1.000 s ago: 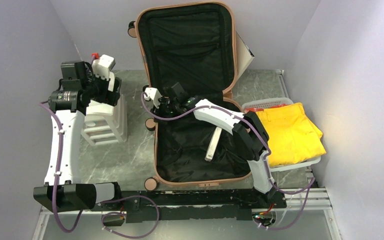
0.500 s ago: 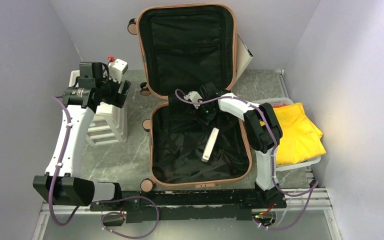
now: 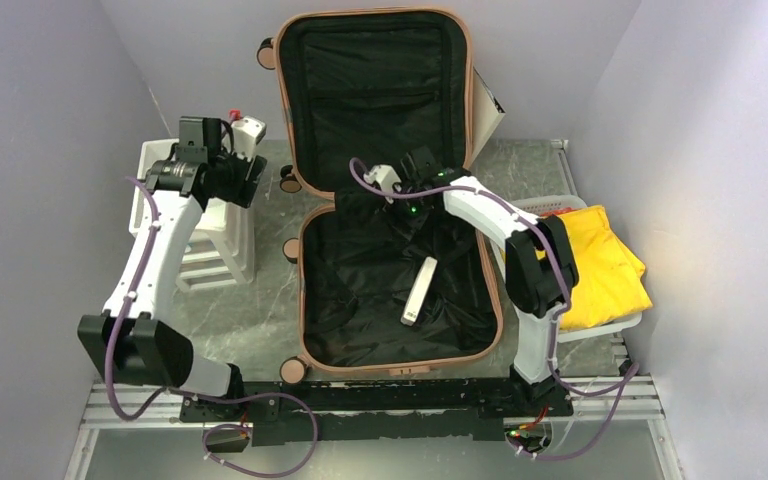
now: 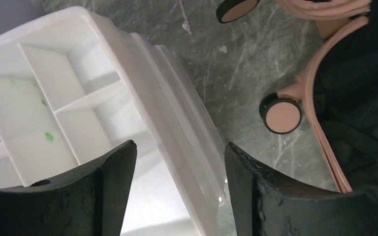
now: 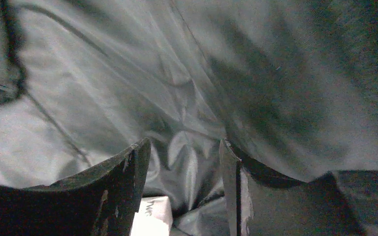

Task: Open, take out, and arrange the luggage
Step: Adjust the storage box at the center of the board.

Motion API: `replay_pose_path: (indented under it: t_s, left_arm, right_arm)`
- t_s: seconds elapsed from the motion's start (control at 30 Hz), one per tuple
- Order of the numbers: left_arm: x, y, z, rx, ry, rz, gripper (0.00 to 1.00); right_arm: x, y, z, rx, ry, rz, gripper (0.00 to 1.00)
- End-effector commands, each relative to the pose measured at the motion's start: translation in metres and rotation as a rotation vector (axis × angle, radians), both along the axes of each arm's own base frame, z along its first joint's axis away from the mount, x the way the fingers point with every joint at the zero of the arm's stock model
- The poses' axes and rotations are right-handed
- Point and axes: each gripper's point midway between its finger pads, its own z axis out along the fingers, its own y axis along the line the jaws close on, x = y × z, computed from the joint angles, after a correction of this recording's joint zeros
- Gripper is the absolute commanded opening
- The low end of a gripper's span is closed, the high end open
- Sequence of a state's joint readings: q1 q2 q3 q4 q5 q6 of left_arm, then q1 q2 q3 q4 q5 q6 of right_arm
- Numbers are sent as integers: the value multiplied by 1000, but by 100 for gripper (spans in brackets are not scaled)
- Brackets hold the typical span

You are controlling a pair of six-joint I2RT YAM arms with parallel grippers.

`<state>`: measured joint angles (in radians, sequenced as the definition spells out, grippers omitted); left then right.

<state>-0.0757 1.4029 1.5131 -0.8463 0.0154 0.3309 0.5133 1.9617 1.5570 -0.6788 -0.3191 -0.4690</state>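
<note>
The salmon-pink luggage [image 3: 480,130] lies open, its lid upright against the back wall and its base flat on the table. A narrow white box [image 3: 418,290] rests on the black lining [image 5: 128,73] of the base. My right gripper [image 3: 406,203] hovers over the lining near the hinge, open with nothing between its fingers [image 5: 182,145]; a corner of the white box [image 5: 151,219] shows by its left finger. My left gripper [image 3: 237,178] is open above the right edge of a white compartment organizer [image 4: 54,98], holding nothing [image 4: 179,147]. A luggage wheel [image 4: 281,115] lies to its right.
The white organizer [image 3: 205,245] stands left of the luggage. A white basket [image 3: 530,207] with folded yellow cloth [image 3: 590,265] sits at the right. Purple walls close in on both sides and the back. Grey marble table [image 3: 260,320] shows between organizer and luggage.
My right gripper swung from the luggage's left rim to the middle by the hinge. My left arm moved right and back over the organizer, its jaws narrowing somewhat.
</note>
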Motion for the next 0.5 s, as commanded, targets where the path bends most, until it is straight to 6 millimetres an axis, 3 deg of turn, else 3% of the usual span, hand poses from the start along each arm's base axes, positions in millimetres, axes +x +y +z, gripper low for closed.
replay_pose_path:
  t_s: [0.0, 0.23, 0.47]
  left_arm:
    - [23, 6, 9, 34, -39, 40, 67]
    - [24, 21, -8, 79, -6, 127, 61]
    - [29, 22, -23, 84, 39, 131, 52]
  right_arm:
    - [-9, 32, 97, 183, -117, 57, 60]
    - [-30, 70, 164, 381, -186, 103, 63]
    - [-44, 127, 210, 608, -202, 121, 67]
